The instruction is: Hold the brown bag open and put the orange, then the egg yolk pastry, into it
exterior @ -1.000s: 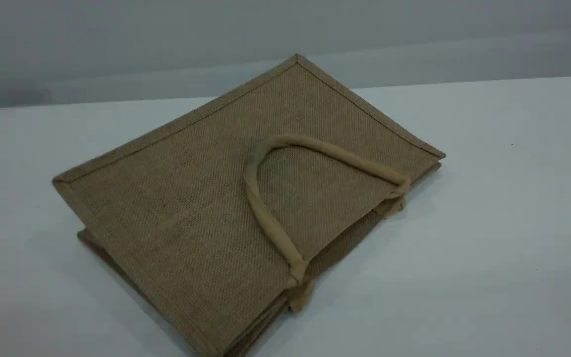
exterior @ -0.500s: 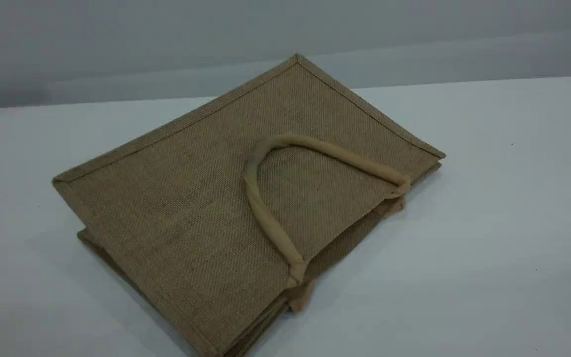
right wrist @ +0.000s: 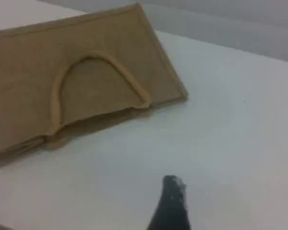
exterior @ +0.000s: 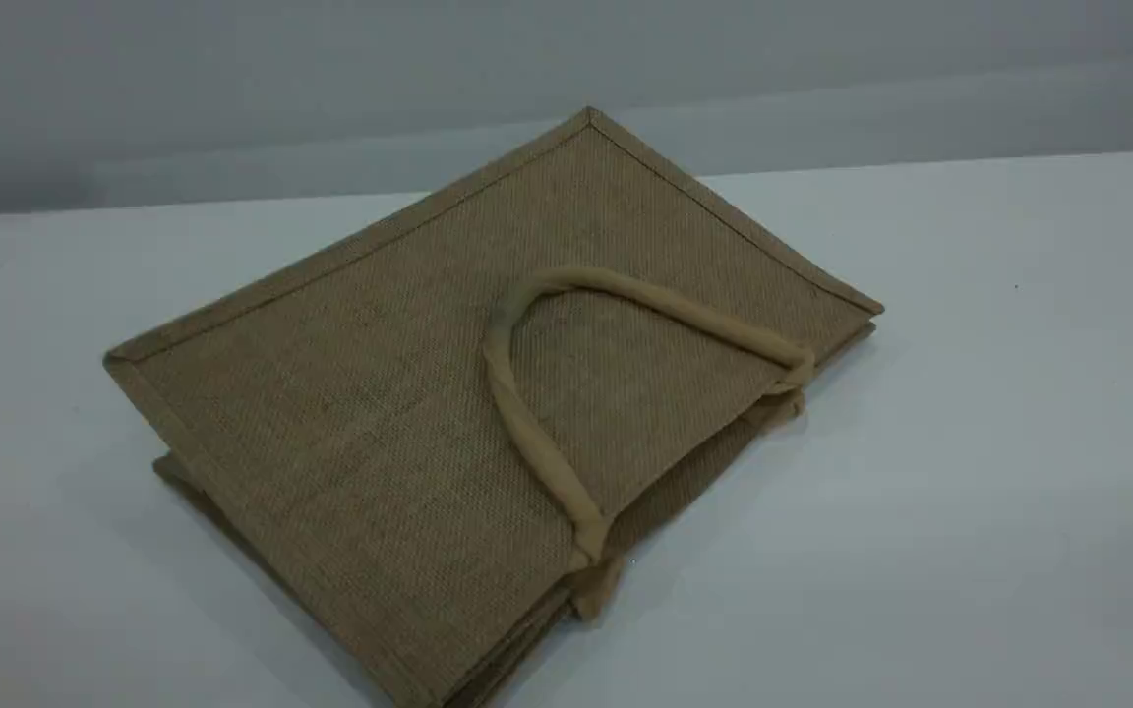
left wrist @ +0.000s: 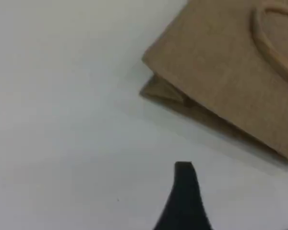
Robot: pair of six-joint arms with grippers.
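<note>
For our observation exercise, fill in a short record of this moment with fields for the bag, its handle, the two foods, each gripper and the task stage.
bag: brown bag lies folded flat on the white table
handle: upper handle rests on the bag's top face
orange: not in view
egg yolk pastry: not in view
left gripper: open, above bare table, apart from the bag
right gripper: open, above bare table, apart from the bag
task stage: bag not yet opened, nothing put in

Each wrist view shows one matte black, tapering fingertip of its pincer, round-ended
</note>
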